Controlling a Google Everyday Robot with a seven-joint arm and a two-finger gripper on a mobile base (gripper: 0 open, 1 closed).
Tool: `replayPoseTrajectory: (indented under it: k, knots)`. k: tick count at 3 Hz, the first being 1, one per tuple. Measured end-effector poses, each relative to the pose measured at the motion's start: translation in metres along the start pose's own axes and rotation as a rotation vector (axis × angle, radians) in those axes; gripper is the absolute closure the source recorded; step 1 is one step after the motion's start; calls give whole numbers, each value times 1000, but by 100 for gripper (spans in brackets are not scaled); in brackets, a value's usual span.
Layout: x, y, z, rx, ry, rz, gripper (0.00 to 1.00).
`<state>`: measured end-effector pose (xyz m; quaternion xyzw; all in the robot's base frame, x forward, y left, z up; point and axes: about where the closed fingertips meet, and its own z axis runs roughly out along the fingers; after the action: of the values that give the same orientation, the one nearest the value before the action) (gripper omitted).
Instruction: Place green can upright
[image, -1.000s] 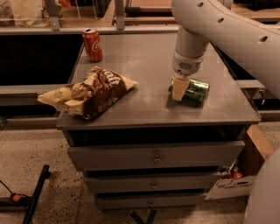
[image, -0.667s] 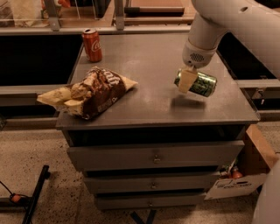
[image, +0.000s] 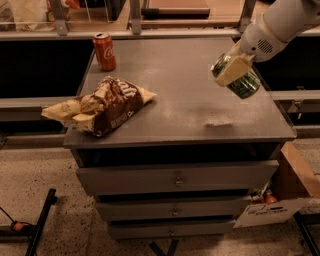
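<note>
The green can (image: 245, 84) is dark green and shiny with a silver top. It hangs tilted in the air above the right side of the grey cabinet top (image: 185, 95). My gripper (image: 234, 70) is shut on the green can, with one cream finger pad (image: 231, 71) across its side. The white arm comes down from the top right corner.
A red cola can (image: 105, 51) stands upright at the back left of the cabinet top. A brown snack bag (image: 102, 106) lies at the front left, overhanging the edge. A cardboard box (image: 290, 190) sits on the floor at the right. Drawers face front.
The gripper has lifted the green can off the cabinet top and carried it up and to the right; the can now hangs tilted in the air.
</note>
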<state>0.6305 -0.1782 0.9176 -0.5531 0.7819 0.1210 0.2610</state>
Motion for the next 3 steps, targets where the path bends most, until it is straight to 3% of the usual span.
replayPoseTrajectory:
  k: [1,2,3]
  knots:
    - [1,1,-5,-38,-263,-6,100]
    - [-14,9,-13,-57,-551,-64,100]
    - [-25,16,-21,-84,-768,-99,100]
